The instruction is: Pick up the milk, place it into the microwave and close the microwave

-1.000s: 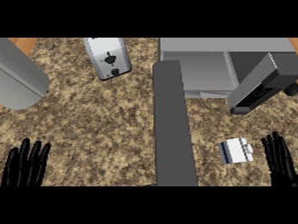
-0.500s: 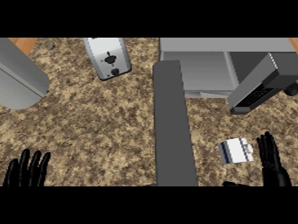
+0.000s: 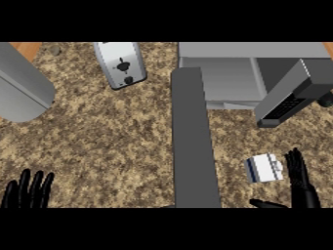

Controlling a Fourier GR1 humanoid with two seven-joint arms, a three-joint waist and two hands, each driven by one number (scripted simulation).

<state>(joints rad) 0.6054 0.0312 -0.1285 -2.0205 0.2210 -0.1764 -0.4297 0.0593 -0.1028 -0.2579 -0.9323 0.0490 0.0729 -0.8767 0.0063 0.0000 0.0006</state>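
Beside the milk (image 3: 263, 168), right hand (image 3: 299, 184) fingers (image 3: 296, 166) straight.

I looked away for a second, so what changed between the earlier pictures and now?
The right hand slid left toward the milk carton, fingers straight and thumb spread below it, not yet gripping. The left hand sank slightly toward the lower edge. The carton, the open microwave and the toaster stayed put.

speckled brown-and-tan counter (image 3: 111, 136). grey microwave with a dark grey open door; white milk (image 3: 264, 168) with blue edge. black hands.
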